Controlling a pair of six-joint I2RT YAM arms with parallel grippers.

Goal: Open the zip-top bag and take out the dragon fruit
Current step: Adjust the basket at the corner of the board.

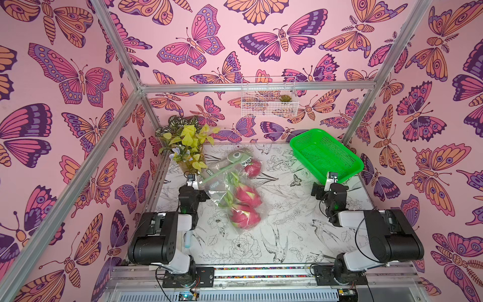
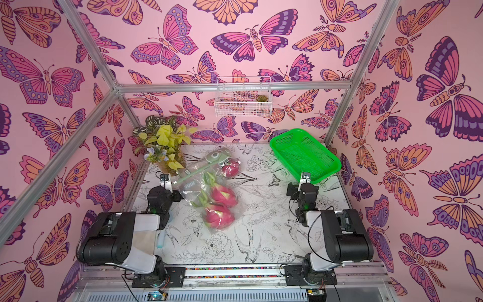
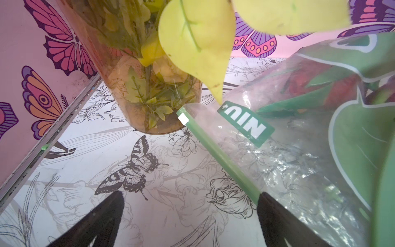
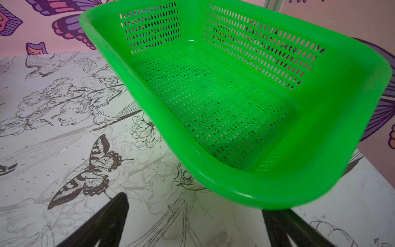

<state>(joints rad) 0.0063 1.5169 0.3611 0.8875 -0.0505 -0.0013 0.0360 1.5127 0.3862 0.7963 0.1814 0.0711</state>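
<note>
The left gripper (image 3: 191,193) gapes low beside the zip-top bag (image 3: 277,162)'s zip edge, the right gripper (image 4: 193,203) gapes before the green basket (image 4: 235,188)'s rim, the bagged dragon fruit and some open table (image 1: 287,209) between them.

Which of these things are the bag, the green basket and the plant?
bag (image 3: 213,150), left wrist view, on its green zip strip.
green basket (image 4: 156,107), right wrist view, on its rim.
plant (image 1: 188,136), in a top view, on a yellow leaf.

Zip-top bag (image 3: 288,171) label (image 3: 245,124) reads "NIU+" (inverted).
</note>
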